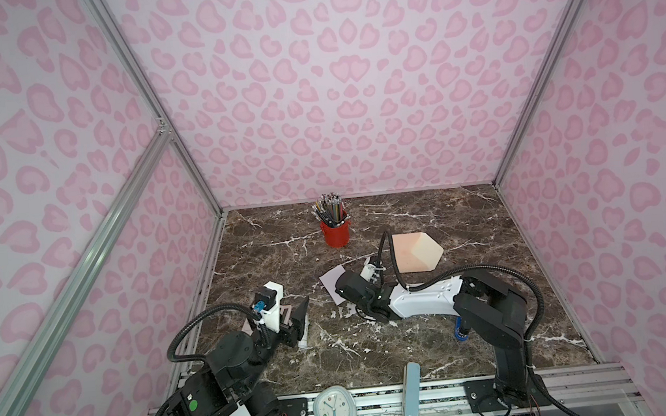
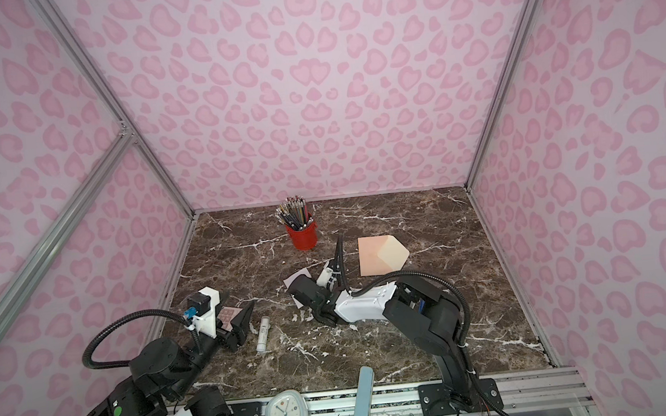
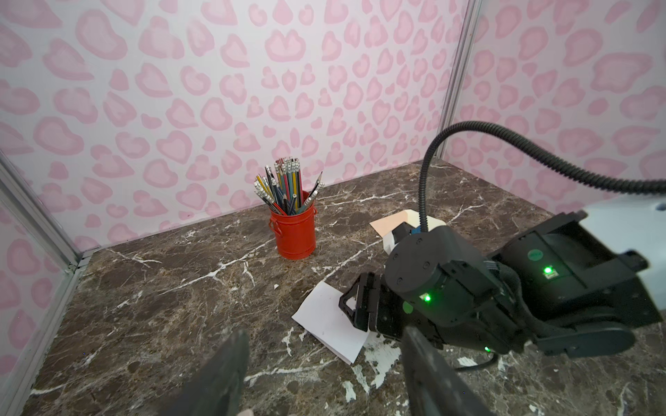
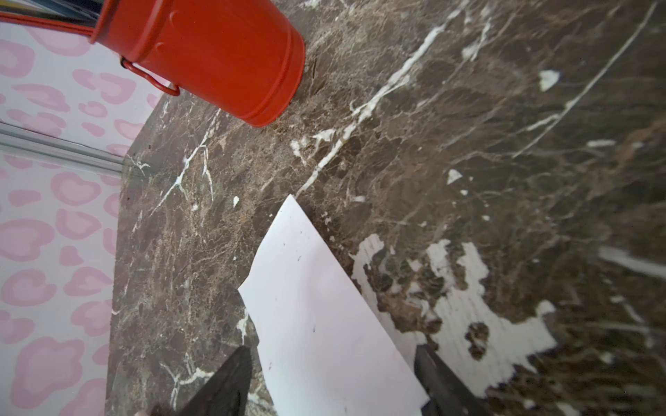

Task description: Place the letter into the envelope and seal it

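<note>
Marble tabletop [image 1: 488,220], brown with white veins, carries everything. The right arm [image 1: 426,301] reaches low across the middle, and its wrist stands between the envelope [image 1: 413,253] and the letter [image 4: 324,324]. The envelope lies flat, right of centre toward the back, with its cream flap open and pointing right, well apart from both grippers. The letter lies near the centre, left of the envelope.

In both top views the right gripper [image 4: 335,381] covers much of the sheet. Its jaws are spread wide, one finger on each side of the paper. Whether they press on it I cannot tell.

The left gripper [image 3: 324,378] hangs at the left front with its fingers parted and nothing between them. A pink calculator [image 2: 229,314] shows partly beneath it.

A red pencil cup [image 1: 336,231] stands behind the letter, apart from it. A white glue stick [image 2: 263,334] lies just beside the left gripper.
</note>
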Tool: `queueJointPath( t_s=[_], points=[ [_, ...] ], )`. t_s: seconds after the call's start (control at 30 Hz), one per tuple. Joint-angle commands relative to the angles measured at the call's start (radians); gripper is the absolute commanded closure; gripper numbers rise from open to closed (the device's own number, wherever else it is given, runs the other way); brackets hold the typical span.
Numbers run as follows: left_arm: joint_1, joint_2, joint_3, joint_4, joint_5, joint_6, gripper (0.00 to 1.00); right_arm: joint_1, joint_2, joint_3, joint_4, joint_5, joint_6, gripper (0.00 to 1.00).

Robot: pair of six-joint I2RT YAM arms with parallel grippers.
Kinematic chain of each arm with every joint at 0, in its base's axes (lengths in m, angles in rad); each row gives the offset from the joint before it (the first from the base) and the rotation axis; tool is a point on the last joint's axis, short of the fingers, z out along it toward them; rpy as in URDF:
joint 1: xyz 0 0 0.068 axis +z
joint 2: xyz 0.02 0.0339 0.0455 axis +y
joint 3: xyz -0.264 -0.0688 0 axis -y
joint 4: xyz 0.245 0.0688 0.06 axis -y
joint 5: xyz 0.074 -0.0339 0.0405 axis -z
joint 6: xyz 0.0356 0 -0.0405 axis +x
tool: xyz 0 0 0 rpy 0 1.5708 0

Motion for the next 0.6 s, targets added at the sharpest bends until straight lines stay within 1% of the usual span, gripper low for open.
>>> queueJointPath(
  t_s=[0.0, 0.1, 0.2, 0.27, 0.43, 0.5, 0.57],
  points=[
    [0.0, 0.06, -0.011, 0.052, -0.017, -0.065, 0.41, -0.013, -0.01, 0.017, -0.114, -0.04, -0.087, 0.36],
    [0.002, 0.125, -0.031, 0.101, -0.046, -0.094, 0.48, -0.037, -0.006, 0.059, -0.214, -0.109, -0.165, 0.46],
    [0.004, 0.17, -0.047, 0.156, -0.041, -0.107, 0.49, -0.062, 0.028, 0.154, -0.388, -0.158, -0.244, 0.46],
    [0.006, 0.196, -0.05, 0.191, -0.037, -0.114, 0.49, -0.078, 0.061, 0.215, -0.487, -0.185, -0.293, 0.44],
    [0.012, 0.245, -0.037, 0.225, -0.04, -0.094, 0.49, -0.087, 0.148, 0.372, -0.683, -0.175, -0.413, 0.33],
    [0.017, 0.26, -0.03, 0.221, -0.041, -0.083, 0.49, -0.085, 0.156, 0.386, -0.71, -0.166, -0.436, 0.32],
    [0.022, 0.264, -0.024, 0.216, -0.039, -0.08, 0.48, -0.086, 0.127, 0.365, -0.698, -0.146, -0.441, 0.31]
  ],
)
